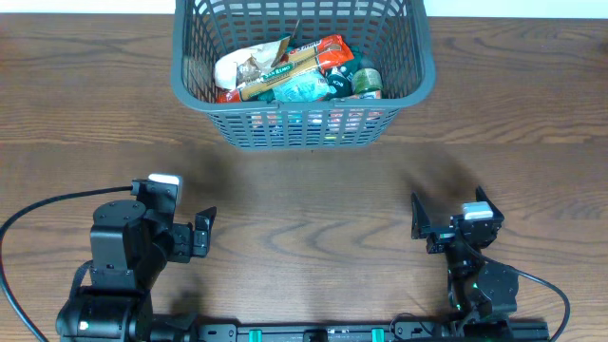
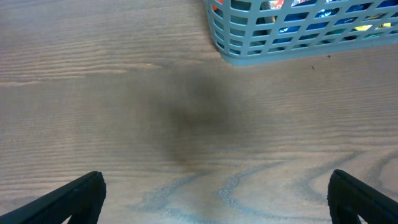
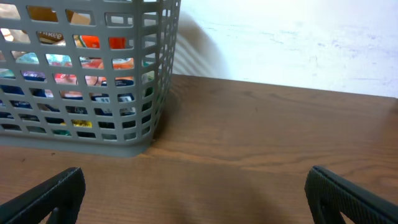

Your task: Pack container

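The container, a large dark grey lattice basket, stands at the far middle of the table with several grocery packets inside. Its corner shows in the left wrist view and its side in the right wrist view. My left gripper is open and empty near the front left, well short of the basket; its fingers frame bare wood in the left wrist view. My right gripper is open and empty near the front right; it also shows in the right wrist view.
The brown wooden table stretches between the grippers and the basket. A white wall rises behind the table's far edge. A black cable loops at the left arm's base.
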{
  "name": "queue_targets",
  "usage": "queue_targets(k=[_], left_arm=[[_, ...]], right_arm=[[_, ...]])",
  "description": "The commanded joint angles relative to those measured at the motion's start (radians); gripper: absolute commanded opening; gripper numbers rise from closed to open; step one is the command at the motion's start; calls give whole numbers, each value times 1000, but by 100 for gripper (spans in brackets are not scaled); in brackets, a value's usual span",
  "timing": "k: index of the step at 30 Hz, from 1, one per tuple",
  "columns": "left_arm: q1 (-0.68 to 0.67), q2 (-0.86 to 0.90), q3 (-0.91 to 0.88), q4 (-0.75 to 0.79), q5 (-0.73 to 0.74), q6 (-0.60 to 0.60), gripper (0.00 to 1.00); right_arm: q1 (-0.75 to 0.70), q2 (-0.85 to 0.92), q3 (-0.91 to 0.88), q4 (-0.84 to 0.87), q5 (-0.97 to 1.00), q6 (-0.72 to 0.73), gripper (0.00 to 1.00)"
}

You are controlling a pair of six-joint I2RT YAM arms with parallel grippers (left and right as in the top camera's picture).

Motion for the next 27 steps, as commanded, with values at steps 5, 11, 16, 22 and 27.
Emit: queue_targets(k=[5,11,16,22,27], left_arm=[[11,-176,-18,21,-8,6,99],[11,-412,-224,257,-11,9,99],[11,-541,-460,503,-10,10,99],[11,-588,-638,783,-11,80,99],[11,-591,-723,866,-11,141,99]], right_arm=[[-13,-9,-6,1,-1,16,99],[-13,-9,-6,1,0,16,99],[-13,-9,-6,1,-1,16,99],[-13,-9,-6,1,0,16,99],[-13,-9,-6,1,-1,16,99]])
